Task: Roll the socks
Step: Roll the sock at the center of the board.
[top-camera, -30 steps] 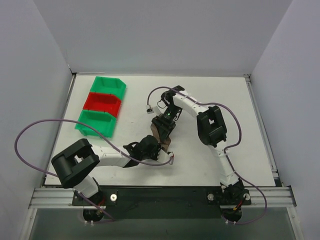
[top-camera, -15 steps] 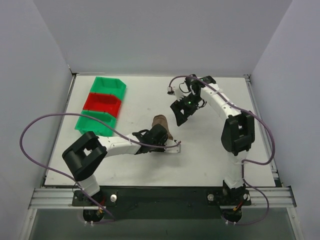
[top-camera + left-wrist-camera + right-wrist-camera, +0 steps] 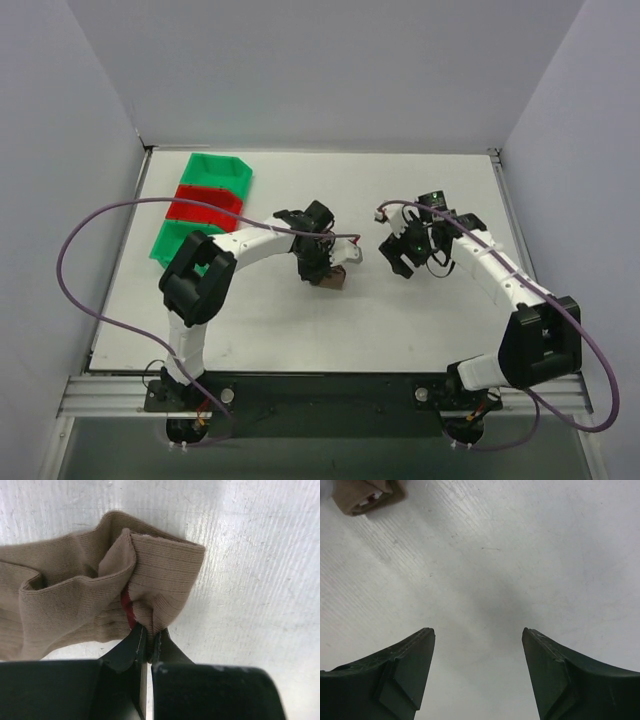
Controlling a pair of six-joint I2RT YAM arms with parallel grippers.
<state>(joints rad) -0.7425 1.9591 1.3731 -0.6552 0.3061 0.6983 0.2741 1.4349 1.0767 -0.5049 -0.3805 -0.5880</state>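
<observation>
Since the earlier frame the right gripper (image 3: pixel 477 632) has drawn back from the socks (image 3: pixel 75 595). It now hangs to their right over the bench (image 3: pixel 420 180), apart from them. The left arm (image 3: pixel 255 238) has swung in from the near-left corner and now reaches across from the left side. The socks, stretched lengthwise from the left gripper a second ago, are now a compact tan-brown bundle near the middle of the bench. Check the left gripper (image 3: pixel 149 634): its jaws are clenched on a fold of the tan knit at the bundle's edge, and a sliver of dark red cuff shows in the crease just above the tips. The right jaws stand released and wide apart, with only bench surface seen between them. In the right wrist view the bundle sits in the upper left corner, well apart from the fingertips. Three small bins stand in a row at the far left of the bench, touching side to side: a far green bin (image 3: pixel 215 172), a red bin (image 3: pixel 203 205) and a near green bin (image 3: pixel 178 245). In the top view the left arm overlaps the near green bin. The socks lie on the bench outside all three bins, well apart to their right.
</observation>
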